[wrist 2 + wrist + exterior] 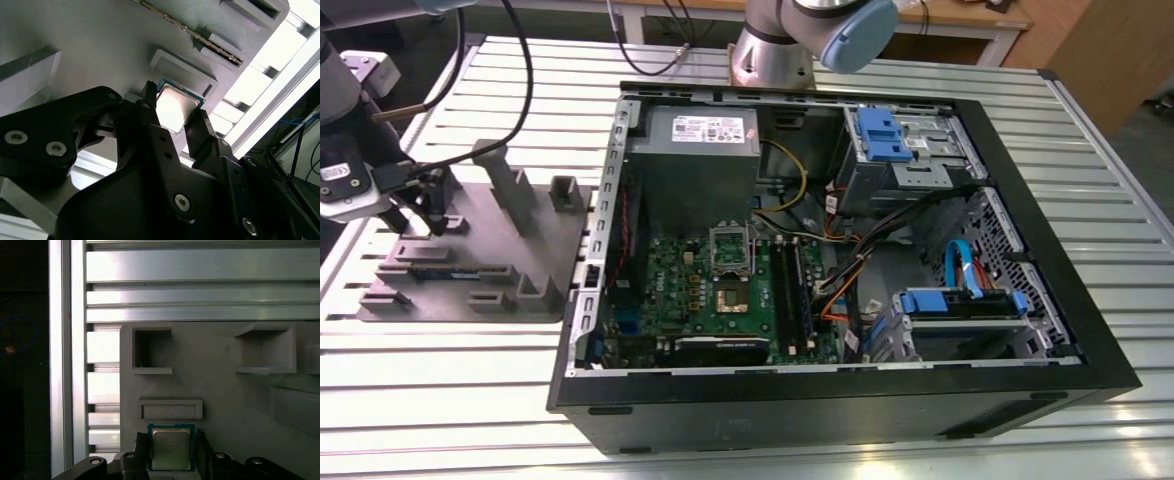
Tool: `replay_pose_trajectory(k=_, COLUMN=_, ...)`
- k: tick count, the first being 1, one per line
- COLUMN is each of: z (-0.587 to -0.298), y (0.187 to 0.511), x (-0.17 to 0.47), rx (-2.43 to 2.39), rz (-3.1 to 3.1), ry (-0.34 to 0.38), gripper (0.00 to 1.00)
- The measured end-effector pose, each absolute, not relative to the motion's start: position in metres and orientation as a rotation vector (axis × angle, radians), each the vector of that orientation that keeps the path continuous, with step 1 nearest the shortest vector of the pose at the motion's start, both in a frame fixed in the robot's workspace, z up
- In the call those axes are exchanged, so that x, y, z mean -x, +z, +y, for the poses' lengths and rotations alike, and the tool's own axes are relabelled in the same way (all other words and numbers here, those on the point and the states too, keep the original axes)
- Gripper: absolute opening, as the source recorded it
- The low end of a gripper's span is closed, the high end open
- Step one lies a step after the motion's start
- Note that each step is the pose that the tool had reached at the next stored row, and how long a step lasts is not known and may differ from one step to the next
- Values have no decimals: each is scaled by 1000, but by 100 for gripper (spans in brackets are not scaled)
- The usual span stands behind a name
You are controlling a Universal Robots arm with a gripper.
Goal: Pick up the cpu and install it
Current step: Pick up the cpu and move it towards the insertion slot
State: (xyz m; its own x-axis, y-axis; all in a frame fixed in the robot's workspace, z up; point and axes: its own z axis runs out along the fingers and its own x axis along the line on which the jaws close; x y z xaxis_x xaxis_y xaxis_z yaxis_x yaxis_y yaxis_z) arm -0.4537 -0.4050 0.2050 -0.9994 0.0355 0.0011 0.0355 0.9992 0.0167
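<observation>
The cpu (171,449), a small square chip with a silvery top and a thin teal edge, sits between my fingers over the grey fixture tray (520,230). In the second wrist view the cpu (175,106) has a black finger (150,107) against one side and another against the opposite side. My gripper (427,222) hangs low over the tray at the exterior view's left, shut on the cpu. The open computer case (854,250) lies to the right, with the bare socket (730,296) on the green motherboard.
The tray has raised posts (500,175) and rectangular pockets (152,350) around the gripper. Inside the case are a silver power supply (700,150), black memory slots (787,285), cables and blue drive bays (961,305). Everything rests on a slatted metal table (454,380).
</observation>
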Motion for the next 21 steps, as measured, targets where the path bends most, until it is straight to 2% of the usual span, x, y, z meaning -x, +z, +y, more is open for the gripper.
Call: replay_pose_trajectory(k=21, z=-405, y=209, x=454, rx=56, rz=-3140, ry=-26, gripper=47)
